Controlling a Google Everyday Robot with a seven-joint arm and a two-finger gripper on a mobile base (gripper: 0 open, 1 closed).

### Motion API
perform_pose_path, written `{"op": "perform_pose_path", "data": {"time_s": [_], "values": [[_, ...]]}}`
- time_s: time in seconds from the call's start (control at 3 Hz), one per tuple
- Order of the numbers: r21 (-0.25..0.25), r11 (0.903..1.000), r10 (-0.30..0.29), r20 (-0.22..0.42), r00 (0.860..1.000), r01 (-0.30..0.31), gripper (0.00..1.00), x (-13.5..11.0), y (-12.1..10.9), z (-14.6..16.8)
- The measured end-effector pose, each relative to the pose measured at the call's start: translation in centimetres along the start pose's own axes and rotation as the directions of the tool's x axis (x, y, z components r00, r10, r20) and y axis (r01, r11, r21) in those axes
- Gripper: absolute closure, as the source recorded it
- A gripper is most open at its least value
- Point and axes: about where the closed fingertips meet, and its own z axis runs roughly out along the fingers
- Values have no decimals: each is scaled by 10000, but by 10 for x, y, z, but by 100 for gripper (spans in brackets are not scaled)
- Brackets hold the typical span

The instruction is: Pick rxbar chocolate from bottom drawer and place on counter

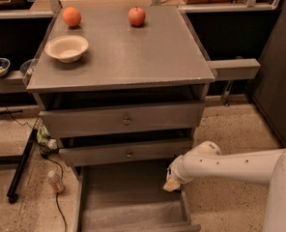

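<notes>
Camera view
rxbar chocolate: not to be made out; I cannot tell where it lies, nor how it sits relative to the gripper.
Gripper (172, 184): pale tan tip at lower centre-right of the frame, at the right wall of the bottom drawer; it is pressed together; whether it is holding anything, I cannot tell.
Arm (230, 166): smooth white, rounded, reaching in from the right edge.
Bottom drawer (128, 199): pulled out at bottom centre, a wide shallow grey tray with a paler flat liner.
Upper drawers (123, 121): two grey fronts, each with a small round brass knob.
Counter (133, 52): flat matte grey top, upper centre.
On the counter: cream bowl (66, 47) at left, orange (71, 16) behind it, red apple (136, 16) at the rear centre.
Floor (230, 124): speckled tan.
</notes>
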Motion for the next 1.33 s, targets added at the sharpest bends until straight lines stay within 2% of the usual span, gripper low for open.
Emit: {"op": "perform_pose_path", "data": {"time_s": [0.33,0.67,1.0,1.33], "values": [[479,9985,-244,-217,9995,254,100,-8,-14,-27],[1282,9897,-562,-563,9968,631,100,-21,-33,-73],[2408,9662,-736,-860,9936,925,100,-38,-61,-137],[2411,9660,-740,-861,9935,928,100,-38,-61,-137]]}}
